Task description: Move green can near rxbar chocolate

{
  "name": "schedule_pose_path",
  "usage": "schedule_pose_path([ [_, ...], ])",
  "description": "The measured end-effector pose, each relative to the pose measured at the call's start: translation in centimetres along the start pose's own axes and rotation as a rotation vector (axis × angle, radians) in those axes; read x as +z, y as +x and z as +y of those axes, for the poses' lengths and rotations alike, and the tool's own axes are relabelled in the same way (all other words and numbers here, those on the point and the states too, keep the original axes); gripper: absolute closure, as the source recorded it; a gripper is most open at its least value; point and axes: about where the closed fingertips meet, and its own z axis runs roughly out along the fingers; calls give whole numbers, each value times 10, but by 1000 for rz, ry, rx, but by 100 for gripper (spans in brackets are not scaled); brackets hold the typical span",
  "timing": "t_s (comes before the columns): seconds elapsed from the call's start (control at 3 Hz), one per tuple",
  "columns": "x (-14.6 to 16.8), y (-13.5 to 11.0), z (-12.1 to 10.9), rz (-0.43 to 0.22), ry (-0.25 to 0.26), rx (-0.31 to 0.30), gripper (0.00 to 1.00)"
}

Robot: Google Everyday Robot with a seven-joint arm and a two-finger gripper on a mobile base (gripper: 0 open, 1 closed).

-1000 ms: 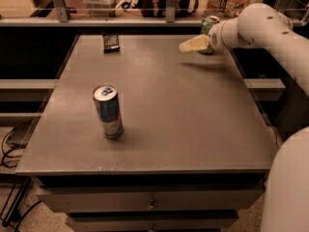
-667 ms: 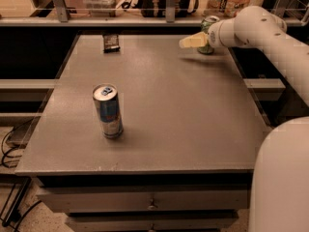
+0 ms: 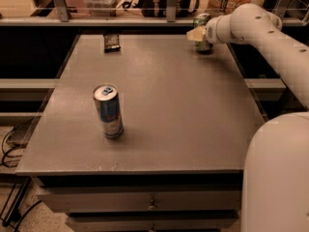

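The green can [image 3: 203, 41] stands upright at the far right corner of the grey table [image 3: 183, 105], partly hidden behind my gripper [image 3: 196, 34]. The gripper reaches in from the right and sits around the can at mid height. The rxbar chocolate [image 3: 111, 42], a small dark wrapper, lies at the far left of the table, well to the left of the can and gripper.
A taller blue-and-silver can [image 3: 108, 111] stands upright at the front left of the table. My white arm [image 3: 270, 37] spans the right side, and the robot's body [image 3: 277, 173] fills the lower right. A shelf rail with clutter [image 3: 145, 4] runs behind the table.
The gripper has shifted slightly farther back at the far right corner, and more of the green can now shows behind it. The blue can and the bar have not moved.
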Motion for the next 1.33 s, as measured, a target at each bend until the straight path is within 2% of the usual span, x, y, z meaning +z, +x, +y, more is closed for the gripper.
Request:
schedule_pose_path([
  [0.33,-2,-19,23,-18,-43,-54,65],
  [0.67,-4,-43,61,-55,-137,-120,88],
  [1.0,-10,-74,118,-129,-297,-136,100],
  [1.33,-9,-74,118,-129,-297,-136,100],
])
